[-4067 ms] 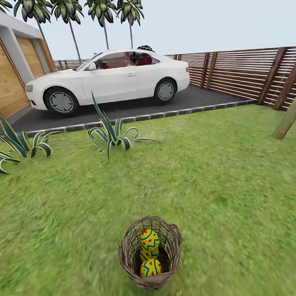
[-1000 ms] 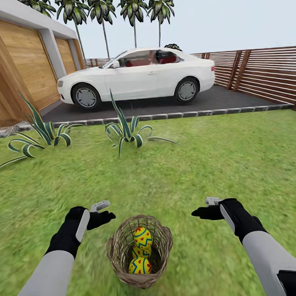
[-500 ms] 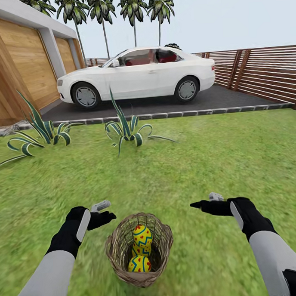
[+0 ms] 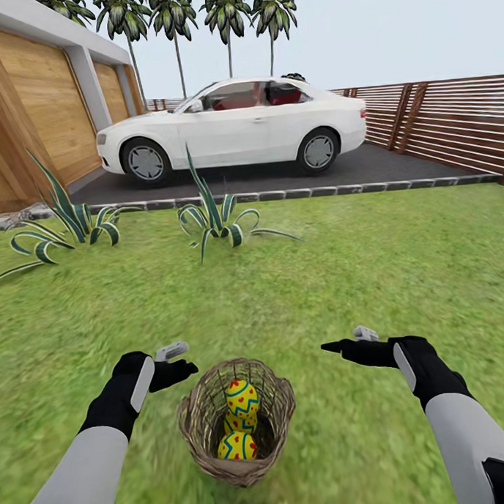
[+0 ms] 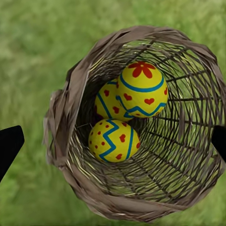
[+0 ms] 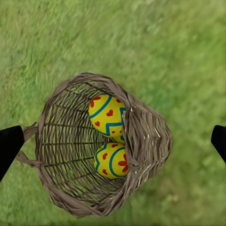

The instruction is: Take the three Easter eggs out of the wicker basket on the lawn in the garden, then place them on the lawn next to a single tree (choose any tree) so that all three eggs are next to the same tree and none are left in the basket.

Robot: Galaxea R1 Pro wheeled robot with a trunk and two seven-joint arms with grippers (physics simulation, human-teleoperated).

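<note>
My left pincer [image 4: 185,360] and right pincer [image 4: 342,342] both hover spread wide and empty over the lawn [image 4: 370,276], either side of the wicker basket [image 4: 277,416] standing just before me. I judge this the reach for the first pick: one pincer must drop through the rim onto the top egg [image 4: 242,397]. All three Easter eggs [image 5: 127,110] lie piled inside.

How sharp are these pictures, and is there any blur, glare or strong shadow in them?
Head view: the white car and fence look sharp, while the lawn smears toward the near edge; light is flat, without glare or hard shadows. Left wrist view: the Easter eggs and wicker basket are crisp, the grass soft. Right wrist view: the same.
</note>
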